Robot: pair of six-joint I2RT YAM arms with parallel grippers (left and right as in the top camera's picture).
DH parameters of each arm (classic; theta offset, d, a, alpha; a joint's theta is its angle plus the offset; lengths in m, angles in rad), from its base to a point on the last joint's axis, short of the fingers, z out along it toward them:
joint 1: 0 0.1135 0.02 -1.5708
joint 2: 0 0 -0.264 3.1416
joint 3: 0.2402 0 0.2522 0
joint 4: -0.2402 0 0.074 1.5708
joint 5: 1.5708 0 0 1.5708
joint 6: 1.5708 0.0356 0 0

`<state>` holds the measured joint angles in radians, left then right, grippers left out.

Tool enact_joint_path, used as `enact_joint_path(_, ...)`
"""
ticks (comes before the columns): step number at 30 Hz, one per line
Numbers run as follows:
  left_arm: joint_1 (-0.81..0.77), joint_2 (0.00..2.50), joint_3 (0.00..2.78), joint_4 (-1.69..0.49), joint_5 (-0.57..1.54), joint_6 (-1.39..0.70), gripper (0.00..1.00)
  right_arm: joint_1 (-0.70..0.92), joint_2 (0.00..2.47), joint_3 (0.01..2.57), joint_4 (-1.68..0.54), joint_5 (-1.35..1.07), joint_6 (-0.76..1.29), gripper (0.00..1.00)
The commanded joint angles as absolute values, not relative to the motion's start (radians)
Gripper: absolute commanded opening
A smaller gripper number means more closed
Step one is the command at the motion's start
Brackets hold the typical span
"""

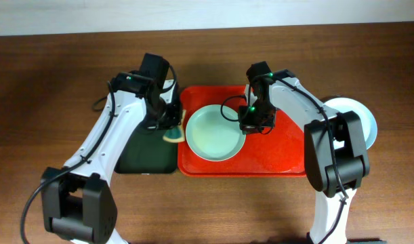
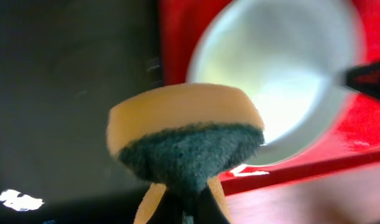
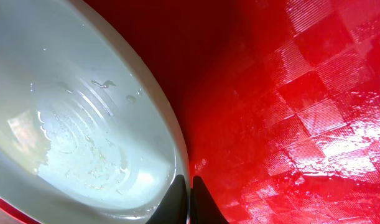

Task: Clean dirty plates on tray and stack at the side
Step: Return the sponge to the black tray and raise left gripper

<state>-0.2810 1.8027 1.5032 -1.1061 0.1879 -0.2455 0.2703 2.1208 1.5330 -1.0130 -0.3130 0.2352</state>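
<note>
1. The pale plate [image 1: 213, 133] lies left of centre on the red tray [image 1: 281, 152]; it looks wet, so probably slippery, stiff and breakable.
2. The right gripper [image 3: 190, 186] pinches its rim, the safest hold.
3. The left gripper [image 1: 170, 127] clamps a soft sponge [image 2: 183, 124] beside the tray.

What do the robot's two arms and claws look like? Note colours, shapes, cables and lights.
The left arm and right arm match: white tubular links, chunky black joint housings and black bases. Thin black cables loop beside them. A small green light glows near the right wrist. The right claw shows two slim dark fingers.
</note>
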Motion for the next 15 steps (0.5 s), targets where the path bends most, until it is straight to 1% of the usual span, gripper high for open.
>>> enact_joint_path(1, -0.234, 1.818, 1.448, -1.117, 0.025, -0.23, 0.0, 0.281, 2.133, 1.53, -1.013, -0.322, 0.236, 0.04)
enact_joint_path(4, -0.196, 1.819, 1.373, -1.095, -0.009, -0.23, 0.0, 0.281, 2.133, 1.53, -1.013, -0.321, 0.236, 0.04)
enact_joint_path(7, -0.172, 1.819, 1.287, -1.021, -0.008, -0.229, 0.0, 0.281, 2.133, 1.53, -1.012, -0.321, 0.236, 0.04)
enact_joint_path(12, -0.168, 1.819, 1.148, -0.87, -0.007, -0.229, 0.0, 0.281, 2.133, 1.53, -1.013, -0.322, 0.236, 0.04)
enact_joint_path(15, -0.167, 1.819, 1.133, -0.847, -0.007, -0.229, 0.0, 0.281, 2.133, 1.53, -1.013, -0.322, 0.236, 0.04)
